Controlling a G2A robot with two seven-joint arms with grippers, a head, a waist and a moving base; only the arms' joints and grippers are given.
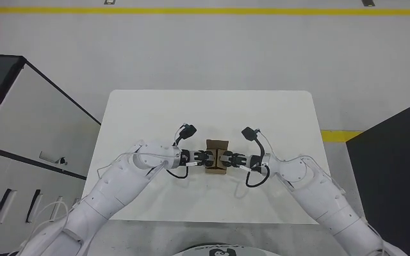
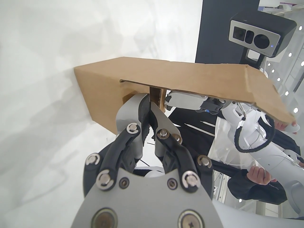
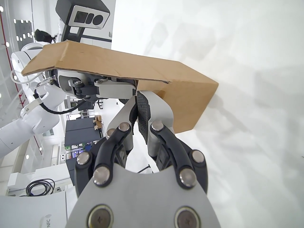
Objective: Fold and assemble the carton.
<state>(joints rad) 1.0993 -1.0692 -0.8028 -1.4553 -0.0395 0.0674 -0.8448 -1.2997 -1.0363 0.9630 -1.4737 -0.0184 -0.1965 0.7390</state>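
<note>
The carton (image 1: pixel 216 146) is sitting on the white table (image 1: pixel 141 115). It is about in the middle from left to right, and a bit closer to the near edge than to the far edge. It is standing open like a tube, and a flap (image 2: pixel 266 93) at its upper end is bending outward.

The left gripper (image 1: pixel 205 158) is sitting at the carton's left side. The right gripper (image 1: pixel 225 159) is sitting at its right side. They are facing each other, with their tips very close together at the carton.

From the left wrist, the left gripper (image 2: pixel 149 103) is pinching a thin cardboard edge of the carton (image 2: pixel 180 72). Its fingers (image 2: pixel 130 110) are squeezing tight, with just the cardboard between them. The right gripper (image 2: pixel 187 100) is sitting right behind that edge, under the cardboard.

From the right wrist, the right gripper (image 3: pixel 137 97) is also pinching the carton (image 3: pixel 133 65). Its fingers (image 3: pixel 159 107) are pressing together on a cardboard edge. The left gripper (image 3: pixel 111 88) is sitting just past them.

A light grey cabinet (image 1: pixel 19 83) is standing to the left of the table. A yellow line (image 1: pixel 205 10) is running across the floor, far beyond the table.
</note>
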